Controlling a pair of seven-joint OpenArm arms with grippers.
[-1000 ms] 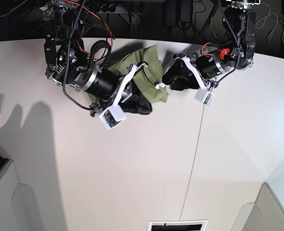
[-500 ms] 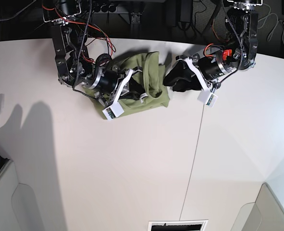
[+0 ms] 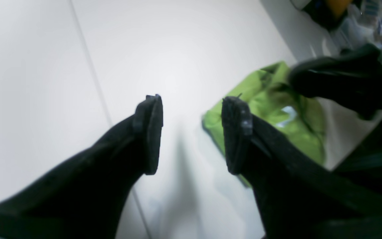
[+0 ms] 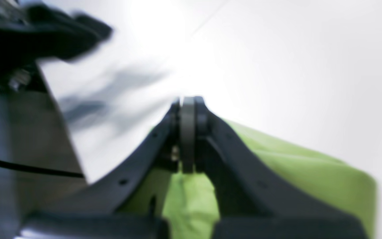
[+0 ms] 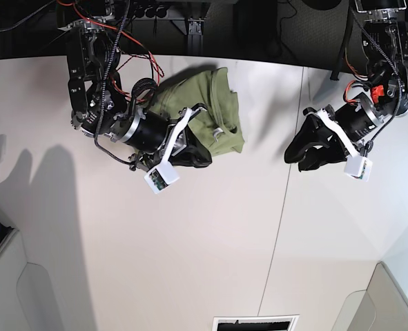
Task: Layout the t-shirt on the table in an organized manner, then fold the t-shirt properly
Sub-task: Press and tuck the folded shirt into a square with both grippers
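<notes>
The olive-green t-shirt [image 5: 214,110] lies bunched near the far edge of the white table [image 5: 190,241]. My right gripper [image 5: 200,157] is at the shirt's near edge, jaws shut, and the wrist view shows the gripper [image 4: 187,106] closed with green t-shirt [image 4: 293,166] cloth gathered right under its fingers. My left gripper [image 5: 299,157] hovers over bare table to the right of the shirt and apart from it. In its wrist view the left gripper [image 3: 192,113] is open with nothing between the fingers; the t-shirt [image 3: 277,109] lies beyond its right finger.
A thin dark seam [image 5: 279,221] runs down the table right of centre. Grey bins stand at the near left [image 5: 3,283] and near right [image 5: 390,296] corners. A dark slot [image 5: 255,323] sits at the near edge. Cables hang behind the far edge.
My left arm has swung right and nearer, away from the shirt, still open. The right gripper has shifted with the shirt, whose lower edge has drawn back into a tighter bunch.
</notes>
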